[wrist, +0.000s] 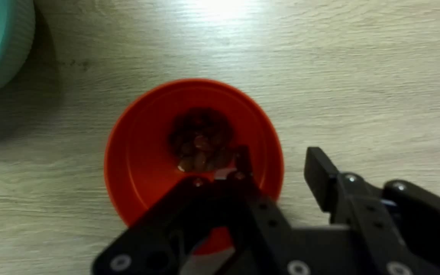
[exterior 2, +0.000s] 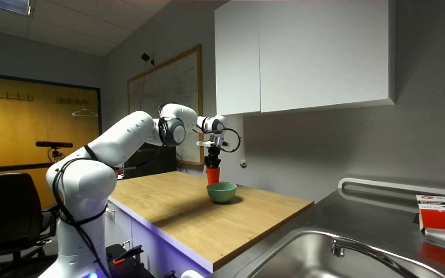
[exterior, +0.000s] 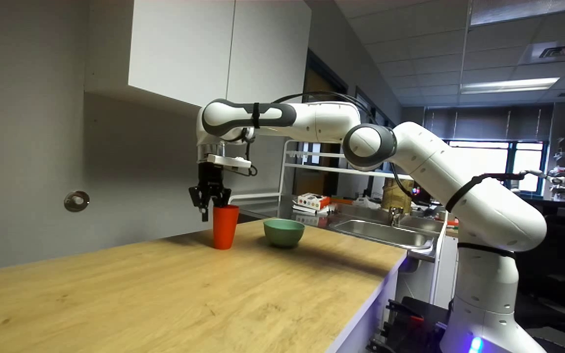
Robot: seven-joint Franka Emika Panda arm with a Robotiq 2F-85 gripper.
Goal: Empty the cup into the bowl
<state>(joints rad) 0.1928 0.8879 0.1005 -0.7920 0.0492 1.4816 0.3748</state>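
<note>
A red plastic cup point(exterior: 225, 228) stands upright on a wooden table point(exterior: 165, 294), with a green bowl point(exterior: 284, 232) near it but not touching. Looking down in the wrist view, we see small brown pieces point(wrist: 201, 141), perhaps beans, at the bottom of the cup. The gripper point(wrist: 280, 168) points down with its jaws apart: 1 finger point(wrist: 245, 164) is over the cup's mouth and seems to dip inside, the other is outside, so the cup's wall lies between the 2. We judge the cup light and fairly stiff, its wall giving a little under a squeeze, smooth enough to slip but unlikely to break. We would pinch the wall just below the rim, firmly, since the loose load sits low and may swing the cup when tilted.
</note>
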